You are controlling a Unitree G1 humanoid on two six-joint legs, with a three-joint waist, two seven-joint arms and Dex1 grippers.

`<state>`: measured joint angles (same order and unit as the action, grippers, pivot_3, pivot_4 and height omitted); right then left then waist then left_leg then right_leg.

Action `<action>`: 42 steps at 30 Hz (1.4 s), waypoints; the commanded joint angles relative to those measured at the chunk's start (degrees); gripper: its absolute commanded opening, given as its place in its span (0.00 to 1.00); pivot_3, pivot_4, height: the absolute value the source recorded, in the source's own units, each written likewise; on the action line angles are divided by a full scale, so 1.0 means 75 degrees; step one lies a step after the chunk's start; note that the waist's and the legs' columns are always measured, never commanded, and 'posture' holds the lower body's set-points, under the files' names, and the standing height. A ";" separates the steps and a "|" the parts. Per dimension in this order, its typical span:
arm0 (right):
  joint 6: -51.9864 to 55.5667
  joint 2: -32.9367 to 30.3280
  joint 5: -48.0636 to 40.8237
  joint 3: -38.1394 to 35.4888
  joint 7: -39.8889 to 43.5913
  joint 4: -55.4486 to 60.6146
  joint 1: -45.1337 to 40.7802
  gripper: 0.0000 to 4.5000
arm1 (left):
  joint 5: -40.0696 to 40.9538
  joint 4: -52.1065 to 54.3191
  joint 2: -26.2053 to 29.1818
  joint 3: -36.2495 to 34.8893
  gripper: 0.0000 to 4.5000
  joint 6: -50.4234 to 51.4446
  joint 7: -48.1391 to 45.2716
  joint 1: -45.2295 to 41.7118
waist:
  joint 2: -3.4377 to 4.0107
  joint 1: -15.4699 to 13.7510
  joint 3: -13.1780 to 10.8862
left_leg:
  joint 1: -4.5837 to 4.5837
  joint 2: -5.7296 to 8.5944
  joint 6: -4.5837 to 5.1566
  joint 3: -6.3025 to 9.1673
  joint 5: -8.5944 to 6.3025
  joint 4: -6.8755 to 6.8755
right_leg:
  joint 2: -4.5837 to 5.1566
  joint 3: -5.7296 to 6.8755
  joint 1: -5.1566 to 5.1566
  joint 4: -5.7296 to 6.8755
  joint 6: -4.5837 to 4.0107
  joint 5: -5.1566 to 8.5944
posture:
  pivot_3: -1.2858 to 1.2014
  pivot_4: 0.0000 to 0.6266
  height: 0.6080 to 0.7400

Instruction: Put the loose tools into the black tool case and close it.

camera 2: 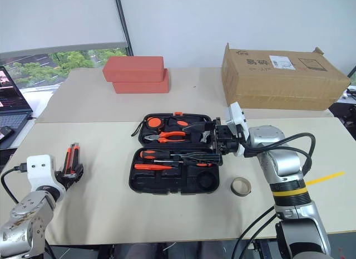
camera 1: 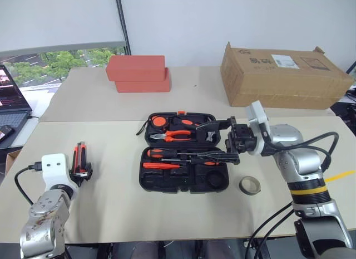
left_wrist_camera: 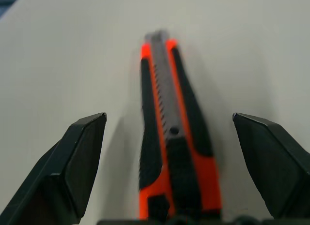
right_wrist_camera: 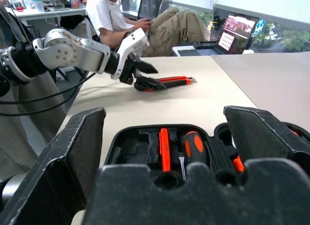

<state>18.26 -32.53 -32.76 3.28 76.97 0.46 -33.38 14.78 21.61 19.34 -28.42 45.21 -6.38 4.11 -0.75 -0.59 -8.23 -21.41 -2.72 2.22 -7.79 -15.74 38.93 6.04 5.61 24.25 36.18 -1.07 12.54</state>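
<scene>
While I look down over the arms, I see the big tan table (camera 1: 111, 214) with a brown cardboard box (camera 1: 283, 75) at the far right and two red blocks (camera 1: 138, 74) stacked at the far side.

The black plastic tool case (camera 1: 183, 178) lies open in the middle of the table. Its far half holds orange-handled pliers (camera 1: 173, 135). Its near half holds two screwdrivers with black-and-orange handles (camera 1: 167, 153) and a thin orange pen-like tool (camera 1: 161, 165).

My right gripper (camera 1: 219, 142) hangs over the right side of the case, pointing left, with its jaws spread wide and nothing in them.

My left gripper (left_wrist_camera: 169, 152) is low at the left, well apart from the case. Its jaws are spread wide, and the orange-and-black utility knife (left_wrist_camera: 169, 123) lies between them on the table.

The small dark tape roll (camera 1: 250, 185) sits on the table just right of the case.
</scene>
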 commanded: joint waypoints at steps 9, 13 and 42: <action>-0.0167 -0.0062 0.0027 -0.0190 0.0006 -0.0007 -0.0166 1.00 | 0.0047 -0.0181 0.0125 -0.0274 0.40 0.0165 0.0229 -0.0251 | 0.0000 0.0048 0.0000 | 0.0002 0.0000 -0.0002 -0.0001 0.0001 -0.0003 | 0.0000 -0.0002 0.0002 0.0002 -0.0002 -0.0001 | 0.52 0.24 0.78; -0.0076 -0.0156 -0.0011 -0.0273 -0.0096 0.0129 -0.0114 1.00 | 0.0239 -0.0320 0.0292 -0.0130 0.40 -0.1051 -0.0384 -0.0688 | -0.0001 0.0030 0.0000 | 0.0001 0.0000 -0.0002 0.0000 0.0001 -0.0002 | 0.0003 0.0000 0.0001 0.0001 -0.0003 -0.0002 | 0.52 0.24 0.78; -0.0292 -0.1505 -0.0398 -0.1832 -0.0476 0.1827 0.3102 1.00 | -0.0618 -0.3372 0.2574 0.5838 0.40 -0.6979 -0.9679 -0.3780 | -0.0002 0.0001 -0.0001 | -0.0047 -0.0007 0.0001 -0.0008 0.0002 -0.0001 | -0.0081 0.0004 0.0029 -0.0021 0.0002 0.0001 | 0.52 0.24 0.78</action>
<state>16.83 -43.83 -34.55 -8.34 73.95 11.78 -10.09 10.72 -3.48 38.46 15.08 -6.17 -78.13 -22.61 -0.76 -0.58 -8.24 -21.75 -2.78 2.22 -7.83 -15.72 38.93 5.42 5.63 24.47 36.03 -1.05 12.55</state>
